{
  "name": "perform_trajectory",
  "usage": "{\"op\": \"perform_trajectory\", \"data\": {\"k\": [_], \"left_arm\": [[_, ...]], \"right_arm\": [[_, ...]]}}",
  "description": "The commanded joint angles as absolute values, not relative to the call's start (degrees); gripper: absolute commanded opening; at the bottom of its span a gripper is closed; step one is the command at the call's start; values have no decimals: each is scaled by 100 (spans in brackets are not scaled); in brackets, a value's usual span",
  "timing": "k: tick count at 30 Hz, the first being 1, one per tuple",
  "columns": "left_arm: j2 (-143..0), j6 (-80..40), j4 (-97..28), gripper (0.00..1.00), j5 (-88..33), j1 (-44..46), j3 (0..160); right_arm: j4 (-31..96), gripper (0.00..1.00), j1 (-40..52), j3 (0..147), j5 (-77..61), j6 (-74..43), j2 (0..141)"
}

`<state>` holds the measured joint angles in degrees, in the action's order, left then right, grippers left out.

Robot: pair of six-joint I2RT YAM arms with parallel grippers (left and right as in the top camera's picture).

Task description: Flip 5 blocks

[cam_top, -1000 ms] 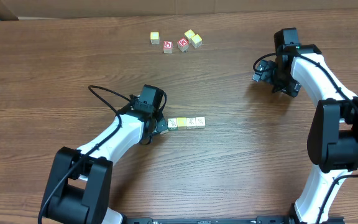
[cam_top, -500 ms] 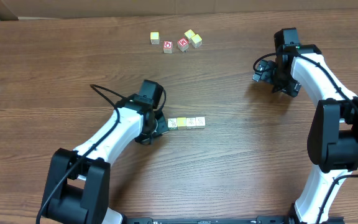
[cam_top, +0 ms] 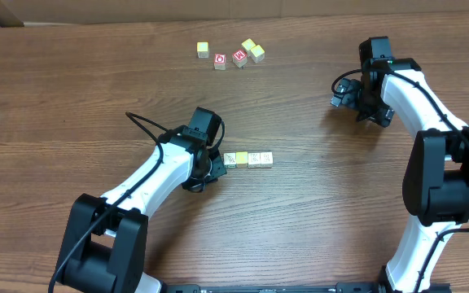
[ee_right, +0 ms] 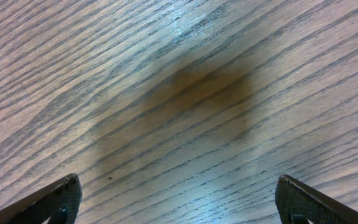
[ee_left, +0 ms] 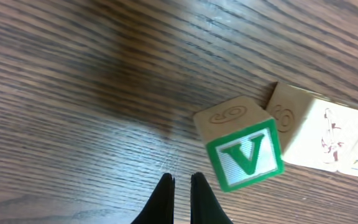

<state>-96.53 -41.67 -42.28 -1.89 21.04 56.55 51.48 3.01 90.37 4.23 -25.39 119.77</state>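
Observation:
A row of five blocks (cam_top: 249,159) lies mid-table. In the left wrist view its nearest member is a block with a green V face (ee_left: 244,152), sitting skewed against a pale block with a drawing (ee_left: 319,134). My left gripper (cam_top: 216,163) is at the row's left end, low over the wood. Its fingertips (ee_left: 180,179) are shut with nothing between them, just below and left of the V block. My right gripper (cam_top: 342,91) hangs far right, open (ee_right: 178,182) over bare wood.
Several more blocks lie in a loose cluster (cam_top: 239,57) at the far centre of the table, one yellow block (cam_top: 203,50) to their left. A cable loops from the left arm (cam_top: 149,130). Cardboard walls (cam_top: 137,10) edge the back.
My left gripper has shifted right and slightly toward the row. The five-block row has slid a little to the right. The right arm has not moved.

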Motion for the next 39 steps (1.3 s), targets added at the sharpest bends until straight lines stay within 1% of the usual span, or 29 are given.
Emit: {"op": "perform_trajectory", "data": {"k": [1,12,21,25,39], "left_arm": [[-9559,-4241,-4318,4,-272,2143,5596],[-9559,-4226,-4525,4,-751,2174,5596],[-9561,-4403,-4333,4,-491,2432,5594],[-9561,-4550,-4285,4,-156,2547,5586],[-9561,-4543,-3966,4,537,2565,5586]], "right_arm": [[5124,100,287,9155,390,-2504,11981],[5124,100,287,9155,390,-2504,11981],[5124,100,287,9155,390,-2504,11981],[5124,100,287,9155,390,-2504,11981],[5124,100,287,9155,390,-2504,11981]]}}
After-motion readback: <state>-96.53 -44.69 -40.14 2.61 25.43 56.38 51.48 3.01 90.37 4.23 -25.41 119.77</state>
